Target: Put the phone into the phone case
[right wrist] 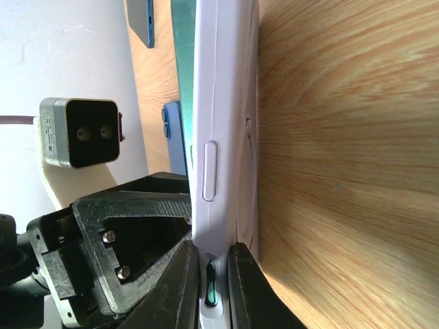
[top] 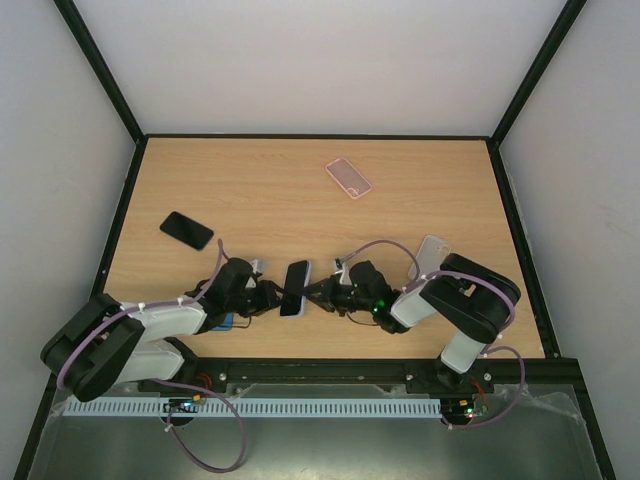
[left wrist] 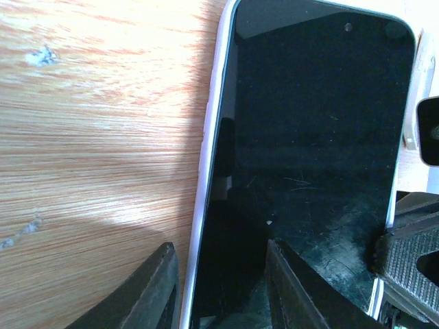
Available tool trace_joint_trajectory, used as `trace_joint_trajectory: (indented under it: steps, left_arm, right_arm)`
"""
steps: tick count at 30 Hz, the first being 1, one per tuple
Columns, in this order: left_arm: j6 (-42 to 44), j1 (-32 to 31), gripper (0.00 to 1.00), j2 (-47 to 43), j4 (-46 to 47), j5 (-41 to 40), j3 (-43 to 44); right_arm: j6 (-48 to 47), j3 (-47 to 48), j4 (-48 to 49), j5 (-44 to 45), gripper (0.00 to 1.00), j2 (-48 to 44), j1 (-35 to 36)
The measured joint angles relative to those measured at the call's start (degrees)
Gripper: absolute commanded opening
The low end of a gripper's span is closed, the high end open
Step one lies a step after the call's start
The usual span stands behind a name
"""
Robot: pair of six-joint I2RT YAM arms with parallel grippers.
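A phone with a black screen (top: 295, 288) sits in a white case at the table's near middle, between both grippers. In the left wrist view the screen (left wrist: 309, 137) faces the camera, with the case's pale rim (left wrist: 209, 151) on the left. My left gripper (left wrist: 223, 288) is open, one finger beside the rim, the other over the screen. My right gripper (right wrist: 214, 274) is shut on the case's side wall (right wrist: 219, 103), which has a button on it. In the top view the left gripper (top: 270, 297) and right gripper (top: 322, 295) meet at the phone.
A second black phone (top: 187, 230) lies at the left. A pink case (top: 348, 178) lies at the far middle. A clear case (top: 432, 255) lies by the right arm. A blue item (top: 222, 322) lies under the left arm. Black frame rails edge the table.
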Motion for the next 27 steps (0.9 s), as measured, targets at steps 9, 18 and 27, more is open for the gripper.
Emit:
trace_joint_trajectory:
  steps: [9, 18, 27]
  left_arm:
    - [0.22, -0.04, 0.36, 0.26, 0.28, 0.04, 0.02]
    - [0.39, -0.07, 0.49, -0.07, -0.42, 0.20, 0.37]
    - [1.05, 6.27, 0.67, -13.29, -7.87, 3.85, 0.48]
  right_arm:
    - [-5.25, 3.41, -10.62, 2.27, 0.23, -2.78, 0.26]
    - [-8.31, 3.98, -13.35, 3.43, 0.02, -2.05, 0.26]
    - [-13.14, 1.05, -16.81, 5.01, 0.02, -12.94, 0.31]
